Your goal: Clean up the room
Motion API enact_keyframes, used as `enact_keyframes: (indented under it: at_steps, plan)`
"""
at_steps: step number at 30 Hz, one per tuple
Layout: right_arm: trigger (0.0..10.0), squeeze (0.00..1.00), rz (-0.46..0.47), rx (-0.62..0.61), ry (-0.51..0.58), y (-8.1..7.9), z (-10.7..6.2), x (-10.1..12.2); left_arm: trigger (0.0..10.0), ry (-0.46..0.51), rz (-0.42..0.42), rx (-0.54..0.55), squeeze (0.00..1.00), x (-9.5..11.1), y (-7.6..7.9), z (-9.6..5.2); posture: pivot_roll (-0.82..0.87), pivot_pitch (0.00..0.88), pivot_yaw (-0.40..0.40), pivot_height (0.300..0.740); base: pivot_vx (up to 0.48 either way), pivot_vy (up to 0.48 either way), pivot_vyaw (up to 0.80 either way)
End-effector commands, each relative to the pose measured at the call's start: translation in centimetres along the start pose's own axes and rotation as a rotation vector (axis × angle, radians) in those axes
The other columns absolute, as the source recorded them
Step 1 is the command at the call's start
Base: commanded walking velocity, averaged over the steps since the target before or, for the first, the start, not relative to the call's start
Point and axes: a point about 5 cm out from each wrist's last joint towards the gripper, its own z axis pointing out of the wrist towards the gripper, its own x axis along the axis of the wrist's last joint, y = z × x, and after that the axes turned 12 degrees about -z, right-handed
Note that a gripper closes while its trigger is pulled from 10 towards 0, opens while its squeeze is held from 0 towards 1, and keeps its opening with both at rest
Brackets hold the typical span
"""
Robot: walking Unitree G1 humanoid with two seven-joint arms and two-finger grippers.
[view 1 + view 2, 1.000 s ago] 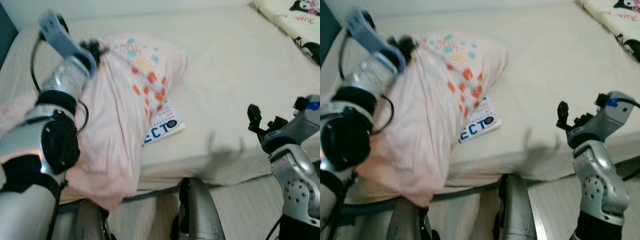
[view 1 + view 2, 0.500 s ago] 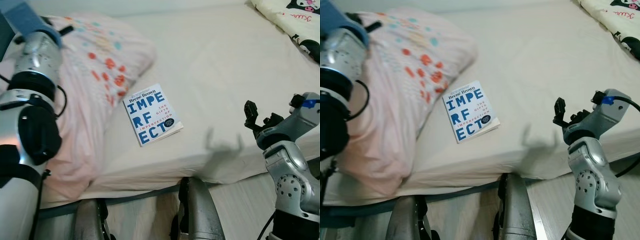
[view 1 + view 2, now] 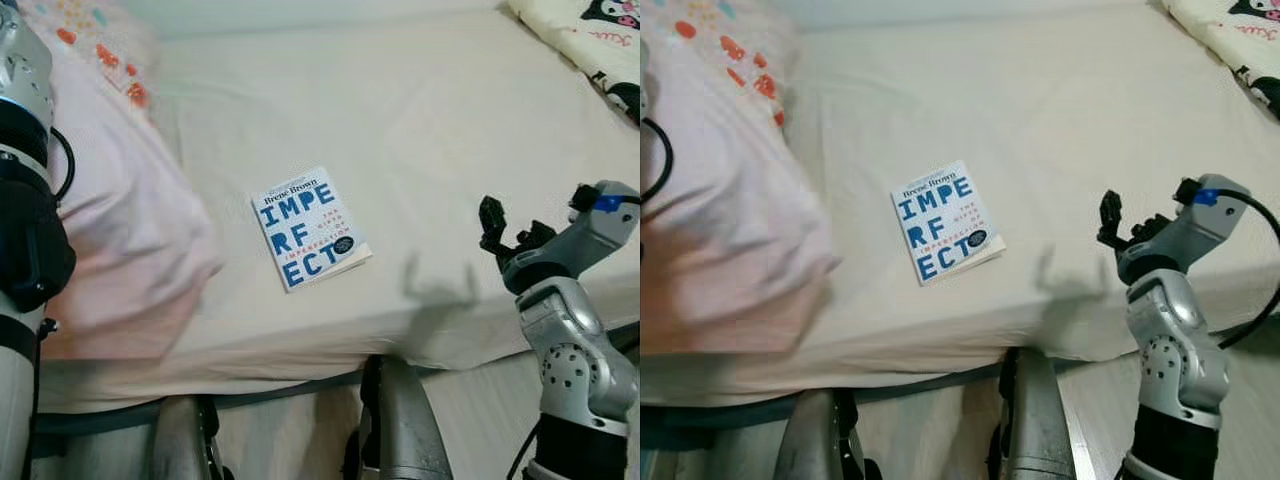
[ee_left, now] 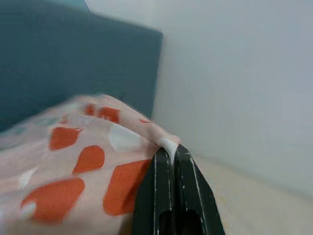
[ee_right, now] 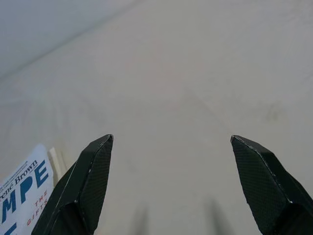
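pink pillow now dragged to the left edge of the frame, no longer draped over the book; book fully uncovered at centre of the bed. left gripper fingers pressed together, pinching a pillow corner. right gripper fingers spread wide, hovering lower right, near the book. probably clears the book for pickup.

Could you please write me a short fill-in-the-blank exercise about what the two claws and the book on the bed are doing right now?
1. The left claw is shut on the corner of the pink ____.
2. The right claw hovers with its fingers ____.
3. The book lies flat on the ____, cover up.

Missing words: pillow; open; bed
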Motion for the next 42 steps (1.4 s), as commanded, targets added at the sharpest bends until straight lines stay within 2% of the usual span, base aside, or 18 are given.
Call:
enact_keyframes:
  at_steps: [1, 2, 3, 5, 9, 14, 17, 18, 19, 22, 23, 25, 30, 31, 32, 37, 40, 42]
  plan:
    - [10.0, 0.00, 0.001, -0.009, -0.021, 0.2, -0.2, -0.7, 10.0, -0.032, 0.041, -0.124, 0.00, -0.8, 1.1, -0.4, -0.10, 0.205, 0.020, 0.535, 0.000, 0.000, 0.00]
    - [10.0, 0.00, 0.001, -0.010, -0.024, 0.2, -0.2, -0.7, 10.0, -0.222, 0.047, -0.261, 0.00, -5.6, 1.5, -2.2, -0.11, 0.209, 0.022, 0.535, 0.000, 0.000, 0.00]
    - [10.0, 0.00, 0.001, -0.010, -0.024, 0.2, -0.2, -0.7, 10.0, -0.222, 0.047, -0.261, 0.00, -5.6, 1.5, -2.2, -0.11, 0.209, 0.022, 0.535, 0.000, 0.000, 0.00]
    - [10.0, 0.00, 0.000, -0.013, -0.023, 0.3, -0.3, -0.7, 10.0, -0.304, 0.054, -0.335, 0.00, -8.0, 1.7, -3.5, -0.11, 0.212, 0.022, 0.535, 0.000, 0.000, 0.00]
    - [10.0, 0.00, -0.007, -0.021, -0.022, 0.6, -0.4, -0.6, 10.0, -0.332, 0.084, -0.440, 0.00, -9.1, 2.6, -4.4, -0.12, 0.217, 0.022, 0.535, 0.000, 0.000, 0.00]
    - [10.0, 0.00, -0.008, -0.025, -0.021, 0.7, -0.5, -0.6, 10.0, -0.304, 0.159, -0.471, 0.00, -9.1, 3.1, -4.7, -0.12, 0.219, 0.022, 0.535, 0.000, 0.000, 0.00]
    - [10.0, 0.00, -0.009, -0.024, -0.024, 0.6, -0.6, -0.7, 10.0, -0.267, 0.235, -0.497, 0.00, -8.6, 3.3, -4.5, -0.12, 0.220, 0.021, 0.535, 0.000, 0.000, 0.00]
    - [10.0, 0.00, -0.009, -0.023, -0.025, 0.5, -0.6, -0.7, 10.0, -0.248, 0.289, -0.507, 0.00, -8.3, 3.4, -4.3, -0.12, 0.223, 0.020, 0.535, 0.000, 0.000, 0.00]
    - [10.0, 0.00, -0.009, -0.022, -0.026, 0.5, -0.6, -0.7, 10.0, -0.208, 0.395, -0.528, 0.00, -8.0, 3.5, -4.3, -0.12, 0.223, 0.020, 0.535, 0.000, 0.000, 0.00]
    - [10.0, 0.00, -0.009, -0.021, -0.027, 0.5, -0.6, -0.8, 10.0, -0.179, 0.470, -0.541, 0.00, -7.9, 3.7, -4.2, -0.12, 0.223, 0.020, 0.535, 0.000, 0.000, 0.00]
    - [10.0, 0.00, -0.010, -0.021, -0.028, 0.5, -0.5, -0.8, 10.0, -0.065, 0.751, -0.589, 0.00, -7.4, 4.4, -4.3, -0.11, 0.223, 0.019, 0.535, 0.000, 0.000, 0.00]
    - [10.0, 0.00, -0.010, -0.020, -0.028, 0.5, -0.5, -0.8, 10.0, 0.004, 0.873, -0.611, 0.00, -7.1, 4.9, -4.3, -0.11, 0.220, 0.022, 0.535, 0.000, 0.000, 0.00]
    - [10.0, 0.00, -0.008, -0.018, -0.024, 0.4, -0.6, -0.7, 10.0, 0.106, 0.893, -0.699, 0.00, -6.0, 7.7, -5.1, -0.12, 0.221, 0.024, 0.535, 0.000, 0.000, 0.00]
    - [10.0, 0.00, -0.008, -0.018, -0.024, 0.4, -0.6, -0.7, 10.0, 0.106, 0.893, -0.699, 0.00, -6.0, 7.7, -5.1, -0.12, 0.221, 0.024, 0.535, 0.000, 0.000, 0.00]
    - [10.0, 0.00, -0.010, -0.023, -0.021, 0.4, -0.7, -0.6, 10.0, 0.178, 0.896, -0.777, 0.00, -5.6, 10.0, -6.2, -0.13, 0.227, 0.026, 0.535, 0.000, 0.000, 0.00]
    - [10.0, 0.00, -0.011, -0.026, -0.017, 0.5, -0.7, -0.5, 10.0, 0.231, 0.933, -0.827, 0.00, -5.6, 11.3, -7.0, -0.14, 0.229, 0.027, 0.535, 0.000, 0.000, 0.00]
    - [10.0, 0.00, -0.013, -0.034, -0.009, 0.7, -0.8, -0.2, 10.0, 0.344, 1.064, -0.849, 0.00, -5.7, 12.3, -7.8, -0.15, 0.236, 0.030, 0.535, 0.000, 0.000, 0.00]
    - [10.0, 0.00, -0.014, -0.042, -0.008, 1.0, -1.0, -0.2, 10.0, 0.393, 1.144, -0.836, 0.00, -5.8, 12.2, -7.8, -0.16, 0.242, 0.031, 0.535, 0.000, 0.000, 0.00]
